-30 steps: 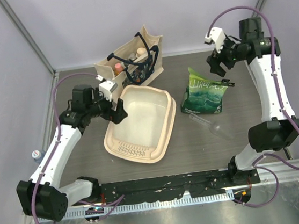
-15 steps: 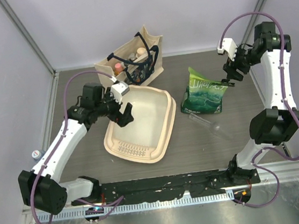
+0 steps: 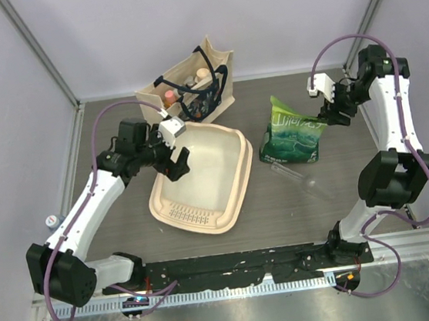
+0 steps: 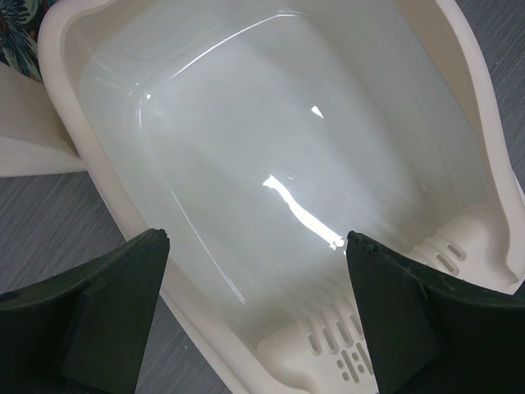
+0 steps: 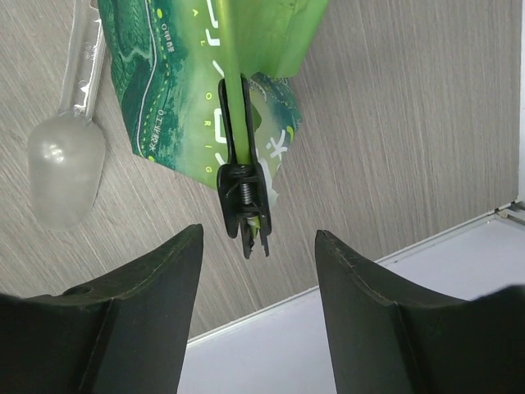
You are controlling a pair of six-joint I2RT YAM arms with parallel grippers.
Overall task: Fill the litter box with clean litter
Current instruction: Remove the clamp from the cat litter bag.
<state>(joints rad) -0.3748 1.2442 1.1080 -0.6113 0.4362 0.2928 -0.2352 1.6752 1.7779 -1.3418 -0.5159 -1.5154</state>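
The cream litter box (image 3: 238, 196) lies mid-table with nothing in it; its glossy bare floor (image 4: 271, 123) fills the left wrist view. My left gripper (image 3: 178, 163) hovers open over the box's left wall, jaws wide apart (image 4: 254, 238). A green bag (image 3: 293, 136) stands to the right, its folded top pinched by a black clip (image 5: 244, 189). My right gripper (image 3: 335, 112) is open at the bag's top right. Its jaws (image 5: 258, 234) stand either side of the clip's handles without touching them. No clean litter is in view.
A beige tote bag (image 3: 191, 89) with dark handles and bottles inside stands behind the box, close to my left gripper. A clear plastic scoop (image 3: 302, 180) lies in front of the green bag. The right wall's edge (image 5: 459, 238) runs just beyond the clip.
My right gripper has swung right and down to the clip on the bag, its jaws narrowing. My left gripper has shifted right, over the box's left wall.
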